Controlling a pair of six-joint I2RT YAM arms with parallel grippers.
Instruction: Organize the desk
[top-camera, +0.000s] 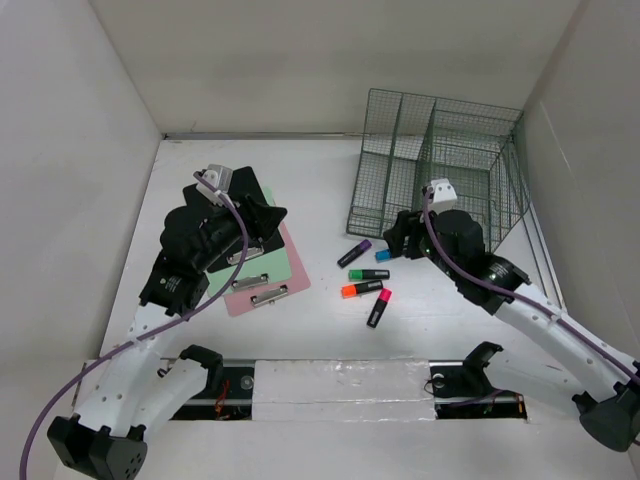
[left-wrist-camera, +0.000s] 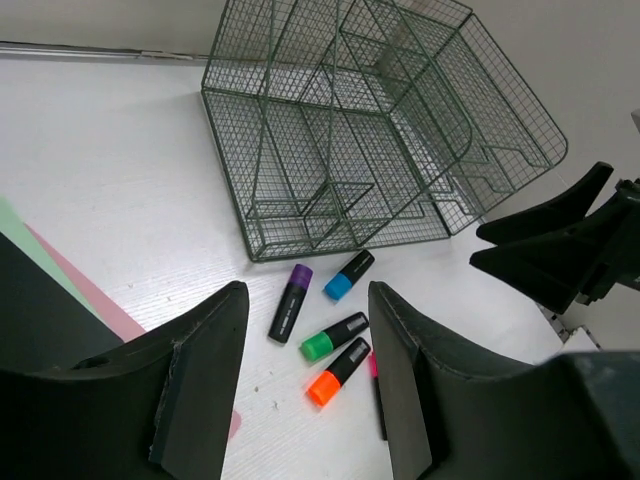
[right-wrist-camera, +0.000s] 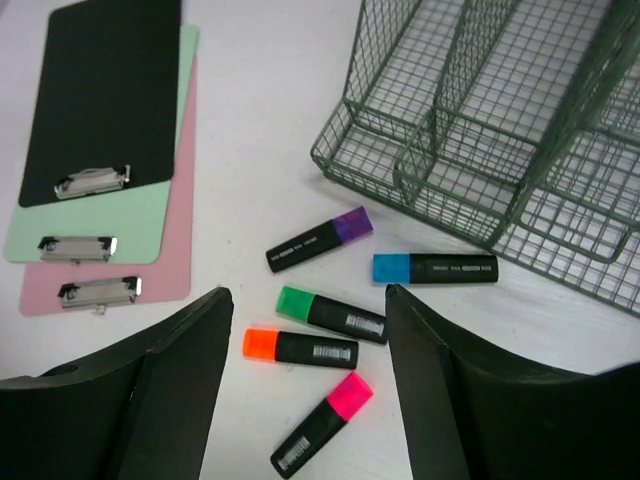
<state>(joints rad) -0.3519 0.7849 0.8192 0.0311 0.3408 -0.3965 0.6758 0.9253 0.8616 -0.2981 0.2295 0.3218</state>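
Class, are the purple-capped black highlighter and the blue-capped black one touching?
Apart. Right wrist view: bare white desk separates the purple-capped black highlighter from the blue-capped black highlighter.

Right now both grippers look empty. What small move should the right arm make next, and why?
Probably lower the right gripper onto the blue-capped highlighter: its jaws are open and empty, that marker lies loose on the desk almost directly under it, and the wire organizer stands just beyond.

Plain matte white walls (top-camera: 330, 60) stand on three sides.
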